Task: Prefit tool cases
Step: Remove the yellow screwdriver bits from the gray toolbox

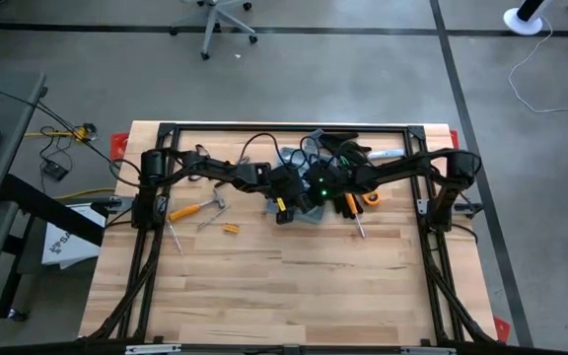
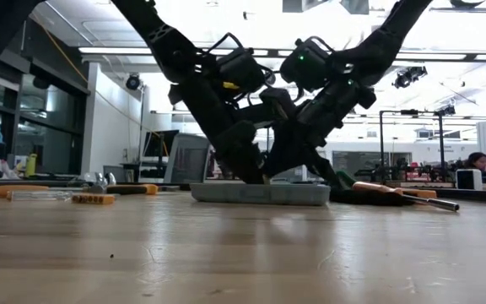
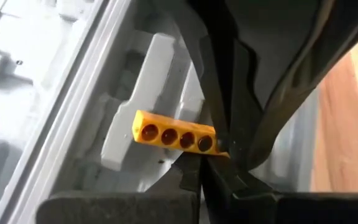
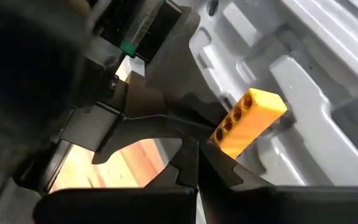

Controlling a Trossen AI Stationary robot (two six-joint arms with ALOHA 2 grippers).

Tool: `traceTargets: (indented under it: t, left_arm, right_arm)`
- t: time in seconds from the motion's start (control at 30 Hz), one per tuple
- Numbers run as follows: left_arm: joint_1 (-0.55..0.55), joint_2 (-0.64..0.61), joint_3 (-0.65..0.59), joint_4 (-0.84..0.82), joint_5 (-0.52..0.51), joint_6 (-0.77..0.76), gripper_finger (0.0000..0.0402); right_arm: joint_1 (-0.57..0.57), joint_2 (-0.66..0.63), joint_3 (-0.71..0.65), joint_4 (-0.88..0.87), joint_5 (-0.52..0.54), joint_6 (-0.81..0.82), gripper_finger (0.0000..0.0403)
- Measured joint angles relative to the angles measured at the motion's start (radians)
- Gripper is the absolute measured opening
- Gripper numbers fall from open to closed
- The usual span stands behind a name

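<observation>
At the far middle of the counter lies the open grey case; inside its moulded tray, my left fingers are shut next to a yellow bit holder, my right fingers closed beside it.

Light wood table: grey-blue tool case at centre-back, hammer, yellow bit holder, screwdrivers beside.
</observation>
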Motion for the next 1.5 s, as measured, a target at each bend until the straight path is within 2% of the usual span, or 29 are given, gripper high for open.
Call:
traceTargets:
  t: [0.4,0.9,1.07,1.27,1.43,1.5]
  left_arm:
    - [0.018,0.000,0.005,0.018,0.004,0.000,0.0000]
    - [0.029,0.004,0.006,0.039,0.002,-0.001,0.0000]
    - [0.029,0.005,0.006,0.047,-0.001,-0.001,0.0000]
    - [0.029,0.005,0.006,0.048,-0.001,-0.001,0.0000]
    - [0.030,0.005,0.006,0.059,-0.002,0.005,0.0000]
    - [0.030,0.005,0.006,0.067,-0.003,0.007,0.0000]
  right_arm:
    - [-0.014,-0.059,0.005,-0.097,0.056,-0.045,0.0000]
    - [-0.013,-0.062,0.003,-0.226,0.109,-0.048,0.0000]
    - [-0.013,-0.068,0.003,-0.216,0.111,-0.048,0.0000]
    - [-0.014,-0.125,0.002,-0.266,0.188,-0.049,0.0000]
    - [-0.026,-0.135,-0.001,-0.345,0.191,-0.063,0.0000]
    - [-0.027,-0.135,-0.012,-0.327,0.189,-0.063,0.0000]
